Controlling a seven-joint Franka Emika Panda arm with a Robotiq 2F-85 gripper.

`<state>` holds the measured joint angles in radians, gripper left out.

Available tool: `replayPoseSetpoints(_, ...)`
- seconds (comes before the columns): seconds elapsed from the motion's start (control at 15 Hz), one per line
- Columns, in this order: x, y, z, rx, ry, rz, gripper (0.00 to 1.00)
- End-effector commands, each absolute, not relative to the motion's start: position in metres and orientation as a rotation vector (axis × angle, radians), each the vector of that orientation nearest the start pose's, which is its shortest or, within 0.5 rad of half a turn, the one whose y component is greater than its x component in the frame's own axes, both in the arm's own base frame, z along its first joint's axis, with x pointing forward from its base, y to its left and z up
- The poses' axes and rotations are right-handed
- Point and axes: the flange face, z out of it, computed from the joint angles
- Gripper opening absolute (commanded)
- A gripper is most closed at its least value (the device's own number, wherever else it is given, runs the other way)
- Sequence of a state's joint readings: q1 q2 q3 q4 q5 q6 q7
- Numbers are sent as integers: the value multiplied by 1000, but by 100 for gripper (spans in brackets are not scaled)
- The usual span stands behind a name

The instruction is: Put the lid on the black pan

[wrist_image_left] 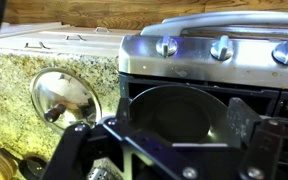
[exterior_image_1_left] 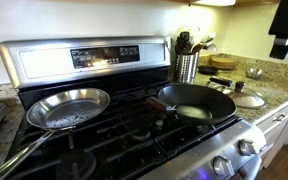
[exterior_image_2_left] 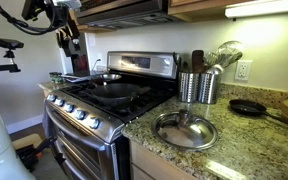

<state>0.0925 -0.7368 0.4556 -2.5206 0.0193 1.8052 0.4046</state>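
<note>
Lid [exterior_image_2_left: 184, 131] lay flat on the granite counter [exterior_image_2_left: 246, 152], knob up, nearest the camera in an exterior view, just beside the stove [exterior_image_2_left: 88, 138]. It touched nothing else. Behind it, a metal utensil holder [exterior_image_2_left: 198, 88] stood against the wall. On the stove, the black pan [exterior_image_1_left: 194, 101] sat on the front burner on the counter side, uncovered, well apart from the lid [exterior_image_1_left: 247, 98]. A silver pan [exterior_image_1_left: 69, 108] sat on the burner on the other side, handle toward the stove front. Farther back on the counter were a small metal bowl [exterior_image_1_left: 254, 72] and a tan round disc [exterior_image_1_left: 224, 62]. Gripper [wrist_image_left: 169, 140] hung high over the stove, fingers [wrist_image_left: 246, 128] spread apart, nothing between them. In the wrist view the black pan [wrist_image_left: 174, 108] showed below it and the lid [wrist_image_left: 64, 95] off to the side.
</note>
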Motion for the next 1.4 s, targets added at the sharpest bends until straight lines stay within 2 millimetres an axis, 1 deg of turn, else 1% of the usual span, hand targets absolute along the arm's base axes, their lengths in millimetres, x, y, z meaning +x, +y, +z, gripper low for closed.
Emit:
replayPoseSetpoints(0.0, 287, 191, 491, -3408, -45, -149, 100)
replayPoseSetpoints(0.4, 287, 191, 491, -3408, -45, -149, 100)
replayPoseSetpoints(0.53, 293, 180, 496, -3382, -63, -105, 100)
replayPoseSetpoints(0.8, 307, 138, 499, -3334, -19, -17, 100)
replayPoseSetpoints(0.93, 315, 115, 495, -3295, 2, 39, 100)
replayPoseSetpoints(1.0, 319, 102, 491, -3288, 20, 51, 100)
replayPoseSetpoints(1.2, 331, 66, 479, -3298, 62, 52, 100)
replayPoseSetpoints(1.33, 339, 45, 475, -3336, 84, -3, 100)
